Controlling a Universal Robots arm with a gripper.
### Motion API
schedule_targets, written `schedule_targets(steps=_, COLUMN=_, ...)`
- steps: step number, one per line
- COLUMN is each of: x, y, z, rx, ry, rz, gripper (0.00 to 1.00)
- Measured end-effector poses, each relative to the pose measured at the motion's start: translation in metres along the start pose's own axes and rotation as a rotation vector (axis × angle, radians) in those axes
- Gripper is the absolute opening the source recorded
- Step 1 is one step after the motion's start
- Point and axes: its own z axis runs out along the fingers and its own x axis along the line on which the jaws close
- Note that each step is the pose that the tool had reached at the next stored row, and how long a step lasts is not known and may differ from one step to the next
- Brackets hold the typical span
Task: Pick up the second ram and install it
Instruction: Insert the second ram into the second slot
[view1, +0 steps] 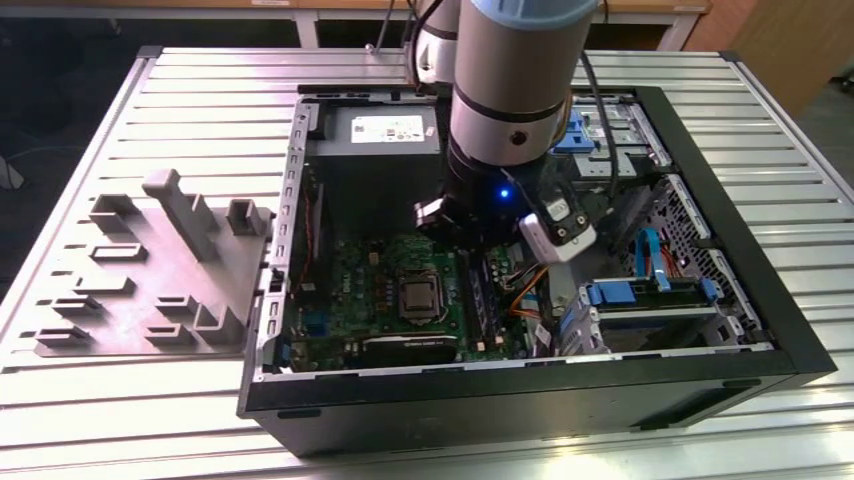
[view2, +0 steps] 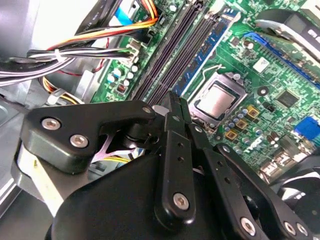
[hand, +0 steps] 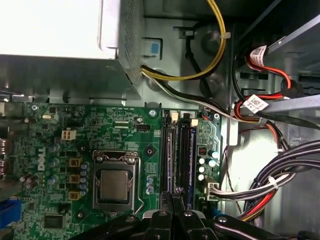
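risk: second ram (hand: 171, 150), I think, is the dark stick standing in the slots right under the tips; if it's crooked, a push could bend it or stress the green board (hand: 30, 135) | pose: arm (view1: 514, 90) plunges straight down into the case (view1: 747, 200), gripper (hand: 172, 196) fingers pressed together, can't tell if they're pinching anything

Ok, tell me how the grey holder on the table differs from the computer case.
The grey holder is a low, flat plate with upright posts; the computer case is a deep black box, open on top. The holder is one plain colour; the case shows a green board inside. The arm reaches down into the case, while the holder lies apart, to the exterior view's left of it. Both rest on the ribbed metal table.
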Motion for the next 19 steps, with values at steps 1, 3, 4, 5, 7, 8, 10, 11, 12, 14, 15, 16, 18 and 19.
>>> schedule_targets(steps=1, x=-0.0001, y=0.0000, z=0.0012, rx=-0.0025, ry=-0.0002, rz=0.000, gripper=0.11)
schedule_targets(steps=3, x=-0.0005, y=0.0000, z=0.0036, rx=-0.0048, ry=-0.0002, rz=0.001, gripper=0.11)
schedule_targets(steps=4, x=-0.0010, y=-0.0001, z=0.0049, rx=-0.0053, ry=-0.0002, rz=0.001, gripper=0.11)
schedule_targets(steps=5, x=-0.0014, y=-0.0001, z=0.0063, rx=-0.0057, ry=-0.0002, rz=0.001, gripper=0.11)
schedule_targets(steps=7, x=-0.0016, y=-0.0001, z=0.0094, rx=-0.0057, ry=-0.0002, rz=0.002, gripper=0.11)
schedule_targets(steps=8, x=-0.0016, y=0.0001, z=0.0112, rx=-0.0059, ry=-0.0002, rz=0.002, gripper=0.11)
schedule_targets(steps=10, x=-0.0016, y=0.0006, z=0.0142, rx=-0.0067, ry=-0.0002, rz=0.001, gripper=0.11)
schedule_targets(steps=11, x=-0.0016, y=0.0010, z=0.0155, rx=-0.0082, ry=-0.0002, rz=0.002, gripper=0.11)
schedule_targets(steps=12, x=-0.0016, y=0.0014, z=0.0167, rx=-0.0109, ry=-0.0004, rz=0.002, gripper=0.11)
schedule_targets(steps=14, x=-0.0015, y=0.0018, z=0.0177, rx=-0.0150, ry=-0.0004, rz=0.002, gripper=0.11)
schedule_targets(steps=15, x=-0.0015, y=0.0018, z=0.0177, rx=-0.0150, ry=-0.0003, rz=0.002, gripper=0.11)
schedule_targets(steps=16, x=-0.0015, y=0.0019, z=0.0182, rx=-0.0153, ry=-0.0004, rz=0.002, gripper=0.11)
schedule_targets(steps=18, x=-0.0015, y=0.0019, z=0.0207, rx=-0.0155, ry=-0.0005, rz=0.002, gripper=0.11)
schedule_targets(steps=19, x=-0.0014, y=0.0018, z=0.0219, rx=-0.0154, ry=-0.0004, rz=0.002, gripper=0.11)
